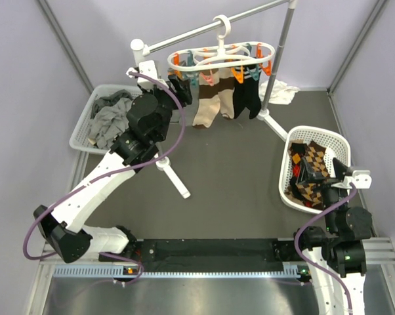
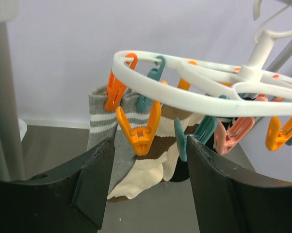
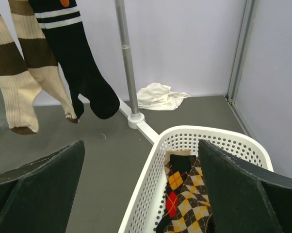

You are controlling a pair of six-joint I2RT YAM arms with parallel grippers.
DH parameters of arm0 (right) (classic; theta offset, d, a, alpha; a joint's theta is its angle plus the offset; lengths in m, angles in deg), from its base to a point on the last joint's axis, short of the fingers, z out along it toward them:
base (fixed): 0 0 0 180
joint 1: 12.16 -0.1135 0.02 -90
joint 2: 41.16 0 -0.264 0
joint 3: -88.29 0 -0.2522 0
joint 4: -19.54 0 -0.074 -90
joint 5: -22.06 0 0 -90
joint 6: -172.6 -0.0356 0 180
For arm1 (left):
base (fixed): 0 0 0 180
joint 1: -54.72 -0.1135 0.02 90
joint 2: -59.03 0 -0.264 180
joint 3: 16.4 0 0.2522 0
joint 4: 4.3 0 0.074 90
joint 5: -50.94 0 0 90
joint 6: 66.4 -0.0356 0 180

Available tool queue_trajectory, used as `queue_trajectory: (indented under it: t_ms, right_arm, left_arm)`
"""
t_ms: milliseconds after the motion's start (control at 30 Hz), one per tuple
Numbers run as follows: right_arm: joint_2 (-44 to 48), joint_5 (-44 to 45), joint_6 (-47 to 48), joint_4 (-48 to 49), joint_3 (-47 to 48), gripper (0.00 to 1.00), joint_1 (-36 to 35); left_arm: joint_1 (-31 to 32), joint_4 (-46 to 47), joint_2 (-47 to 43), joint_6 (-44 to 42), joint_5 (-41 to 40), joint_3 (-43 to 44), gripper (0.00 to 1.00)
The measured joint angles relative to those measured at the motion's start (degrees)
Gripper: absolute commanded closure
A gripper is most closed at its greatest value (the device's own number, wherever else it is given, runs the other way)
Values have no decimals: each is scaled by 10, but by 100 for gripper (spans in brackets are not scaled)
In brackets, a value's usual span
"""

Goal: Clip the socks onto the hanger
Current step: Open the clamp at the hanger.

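Grey tabletop (image 1: 237, 177), hanger (image 2: 209, 99) level, long axis left-right

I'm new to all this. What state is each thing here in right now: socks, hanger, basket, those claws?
hanger: hung by its hook, some clips filled.
striped socks: clipped, hanging.
black socks: clipped, hanging.
argyle socks: unclipped, lying in the right basket.
left gripper: open, facing an orange clip.
right gripper: open, empty, above the right basket.
white cloth: crumpled on the floor.
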Motion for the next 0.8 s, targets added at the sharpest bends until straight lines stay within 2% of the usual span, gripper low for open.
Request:
queue_trajectory:
  t_ms: [300, 367, 533, 667, 800]
  right_arm:
    - [0, -5, 0, -3, 0, 1, -3]
    - [0, -6, 0, -4, 0, 1, -5]
    - [0, -7, 0, -6, 0, 1, -8]
    - [0, -7, 0, -7, 0, 1, -9]
    - [0, -7, 0, -7, 0, 1, -9]
  left_arm:
    - [0, 55, 17, -7, -16, 0, 38]
    - [0, 59, 24, -10, -19, 0, 46]
    - [0, 63, 36, -13, -22, 0, 52]
    - [0, 63, 37, -13, -21, 2, 65]
    - [0, 64, 37, -15, -13, 5, 69]
